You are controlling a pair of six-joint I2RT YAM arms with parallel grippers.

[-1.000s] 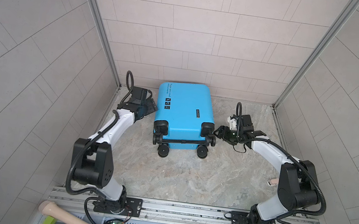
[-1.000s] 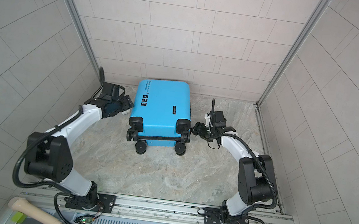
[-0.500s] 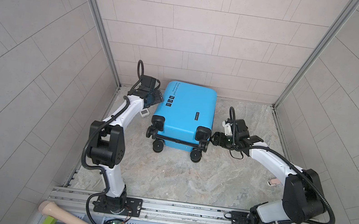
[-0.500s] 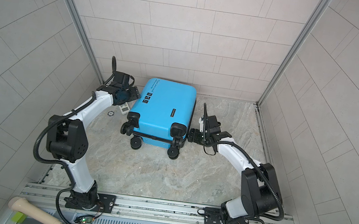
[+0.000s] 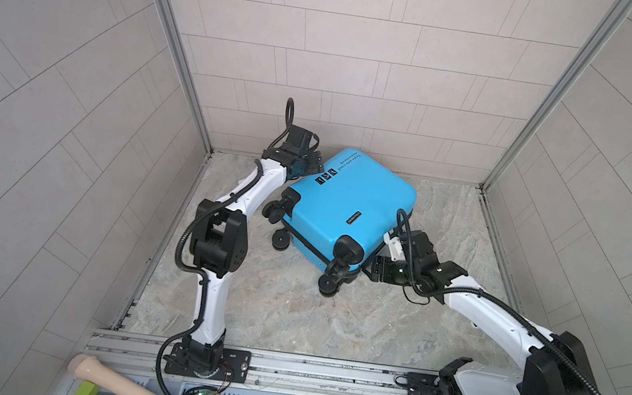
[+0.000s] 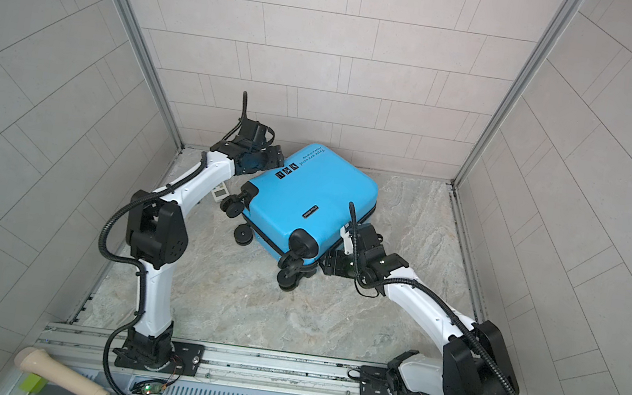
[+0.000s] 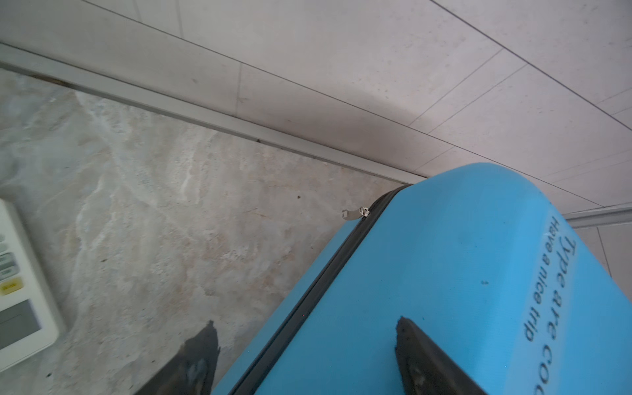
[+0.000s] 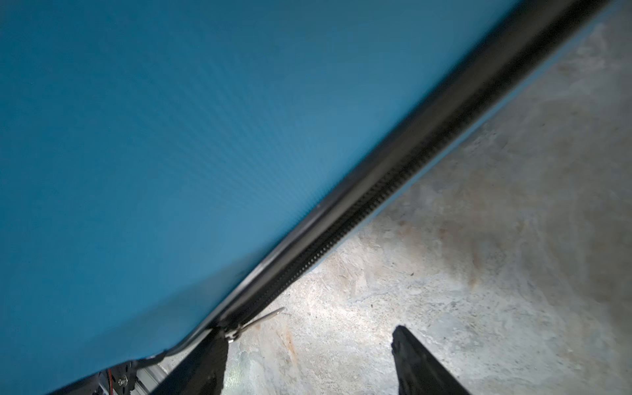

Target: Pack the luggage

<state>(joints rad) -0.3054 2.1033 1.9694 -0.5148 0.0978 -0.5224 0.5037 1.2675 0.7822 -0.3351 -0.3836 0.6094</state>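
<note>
While both top views show the whole case point(image 5: 346, 207) lying shut on the bench point(image 5: 289, 312), skewed, between the centre and 12 o'clock and near the back wall point(image 5: 342, 84), only the wrist views give its small parts. The left wrist view shows a silver zip pull point(image 7: 354, 212) sticking out from the black zip band point(image 7: 328, 273), and the print point(image 7: 547, 280) "Have a nice trip". The right wrist view shows a second pull point(image 8: 261, 319) on the band, just beside one of the right fingers point(image 8: 201, 366). A white keypad device point(image 6: 219, 194) lies at the case's 9 o'clock in a top view and at the edge of the left wrist view; in a top view the left arm point(image 5: 261, 186) hides it.

The left fingers point(image 5: 315, 165) stand wide at the case's 10 o'clock corner, one over the shell, one over the bench, holding nothing. The right fingers point(image 5: 371, 271) stand wide at its 5 o'clock edge, holding nothing; whether they touch the case I cannot tell.

Count: one case, four black wheels point(image 5: 329, 286) facing 7 o'clock, three icons point(image 5: 325, 177), two pulls, two arms, one device, and one beige handle point(image 5: 112, 382) and one green block point(image 5: 86, 389) past the bench at 7 o'clock.
</note>
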